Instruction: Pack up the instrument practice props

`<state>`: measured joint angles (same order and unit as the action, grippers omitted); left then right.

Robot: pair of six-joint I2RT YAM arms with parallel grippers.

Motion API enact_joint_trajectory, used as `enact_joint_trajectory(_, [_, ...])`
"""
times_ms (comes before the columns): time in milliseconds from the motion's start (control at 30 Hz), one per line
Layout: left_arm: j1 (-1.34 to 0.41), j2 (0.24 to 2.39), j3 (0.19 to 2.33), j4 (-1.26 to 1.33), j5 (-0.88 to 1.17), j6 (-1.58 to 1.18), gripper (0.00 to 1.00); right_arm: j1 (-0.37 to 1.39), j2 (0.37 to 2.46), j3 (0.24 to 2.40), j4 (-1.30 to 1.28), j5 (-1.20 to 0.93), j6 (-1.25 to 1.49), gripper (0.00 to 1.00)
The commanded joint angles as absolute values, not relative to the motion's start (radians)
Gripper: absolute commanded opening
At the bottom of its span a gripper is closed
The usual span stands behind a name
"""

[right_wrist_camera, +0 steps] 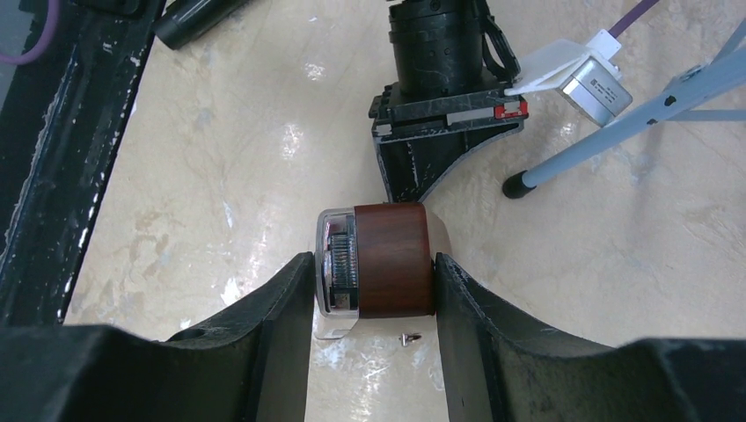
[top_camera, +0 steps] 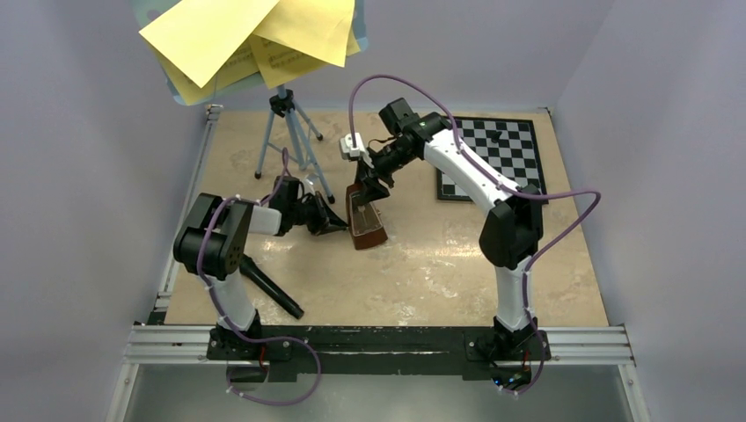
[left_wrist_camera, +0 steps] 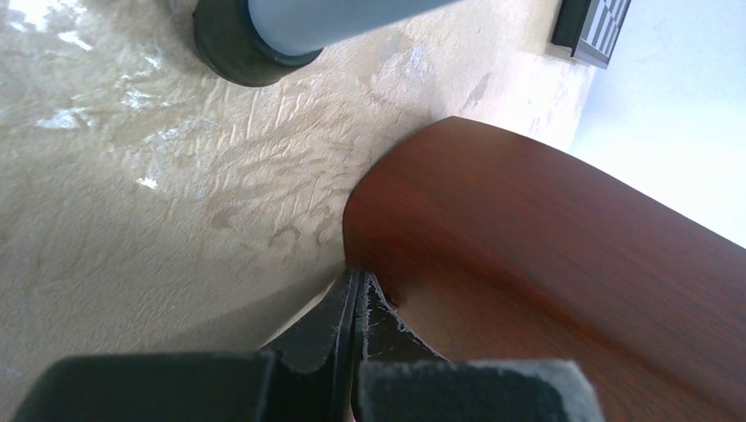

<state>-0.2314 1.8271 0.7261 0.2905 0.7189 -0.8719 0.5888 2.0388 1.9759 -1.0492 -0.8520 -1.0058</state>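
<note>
Metronome (top_camera: pixel 367 224): stands near the middle of the table (top_camera: pixel 528 281), upright or close to it.
Feel: a stiff little case with glossy brown sloping sides. I'd guess it is slippery, light at the top and heavier at the base.
Weak spot: the clear front over the works looks breakable.
Best hold: across the narrow top, pressing gently.
Long axis: vertical, narrow end up.
Facing: the clear front seems to look towards 6 o'clock, at the arm bases.
Right claw (right_wrist_camera: pixel 374 272): clamped on the top, one finger on the clear front and the other on the back.
Left claw (left_wrist_camera: pixel 354 303): fingers pressed together, tip against the case low down at 9 o'clock.
Music stand (top_camera: pixel 290 145): at 11 o'clock, with the yellow pages (top_camera: pixel 233 35) on its tray.
Chessboard (top_camera: pixel 497 154): at 2 o'clock, well apart.
</note>
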Motion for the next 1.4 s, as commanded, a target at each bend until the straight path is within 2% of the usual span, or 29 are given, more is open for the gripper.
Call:
enact_joint_trajectory(0, [-0.348,1.761,0.740,0.316,0.865,-0.781,0.00,0.589,2.098,1.913,-0.919,-0.602,-0.968,0.00])
enact_joint_trajectory(267, [-0.364,1.691,0.682,0.325,0.846,-0.741,0.00,0.588,2.023,1.748,-0.799,-0.577,-0.964,0.00])
enact_joint_trajectory(467, [-0.363,1.651,0.659,0.290,0.813,-0.705,0.00,0.576,2.012,1.753,-0.805,-0.617,-0.935,0.00])
enact_joint_trajectory(600, [-0.342,1.589,0.666,0.220,0.851,-0.572,0.34,0.536,1.938,1.712,-0.869,-0.712,-1.024,0.00])
enact_joint_trajectory(700, [-0.336,1.500,0.649,0.186,0.839,-0.435,0.69,0.508,1.877,1.648,-0.918,-0.799,-1.123,0.00])
enact_joint_trajectory(733, [-0.339,1.471,0.640,0.190,0.836,-0.380,0.85,0.506,1.869,1.635,-0.924,-0.806,-1.141,0.00])
enact_joint_trajectory(767, [-0.347,1.438,0.629,0.196,0.823,-0.319,0.97,0.507,1.866,1.633,-0.925,-0.795,-1.147,0.00])
enact_joint_trajectory(900, [-0.371,1.337,0.556,0.271,0.814,-0.039,0.99,0.503,1.910,1.715,-0.997,-0.825,-1.125,0.00])
enact_joint_trajectory(1000, [-0.386,1.319,0.535,0.318,0.864,0.145,0.99,0.454,1.923,1.780,-1.044,-0.942,-1.072,0.00])
enact_joint_trajectory(1167, [-0.413,1.332,0.544,0.352,0.885,0.294,0.99,0.421,1.887,1.788,-1.085,-1.025,-1.072,0.00])
enact_joint_trajectory(1367, [-0.461,1.360,0.554,0.370,0.836,0.400,0.97,0.425,1.858,1.699,-1.078,-1.004,-1.117,0.00])
